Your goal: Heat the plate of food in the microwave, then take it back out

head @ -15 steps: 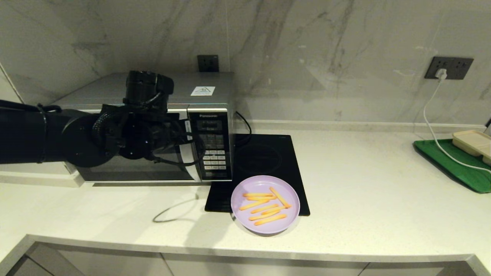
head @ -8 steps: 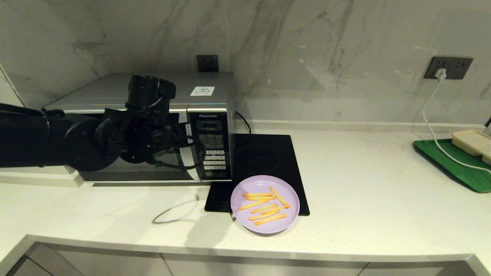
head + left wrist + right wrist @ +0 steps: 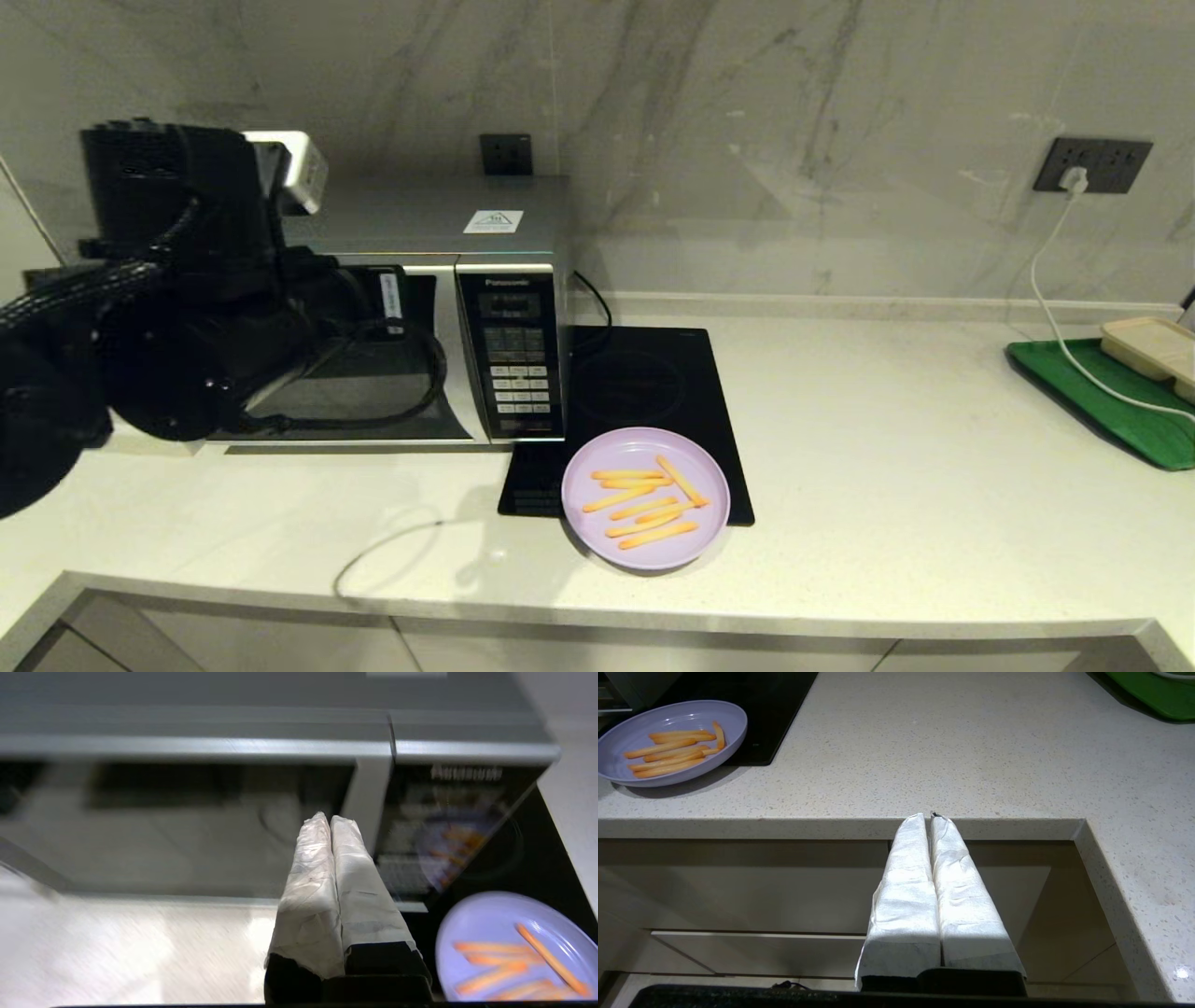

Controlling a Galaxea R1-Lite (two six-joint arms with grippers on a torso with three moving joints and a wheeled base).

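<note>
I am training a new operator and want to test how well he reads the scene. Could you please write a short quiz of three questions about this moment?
1. True or false: the microwave has its door closed.
2. Where does the plate of food sit? A) inside the microwave B) on the counter, partly over the black cooktop C) on the green tray
3. Fill in: the left gripper, in front of the microwave door, is ____ and holds nothing.

Key
1. True; the door lies flush with the keypad panel.
2. B
3. shut; the right gripper, parked below the counter edge, is shut too.
</note>
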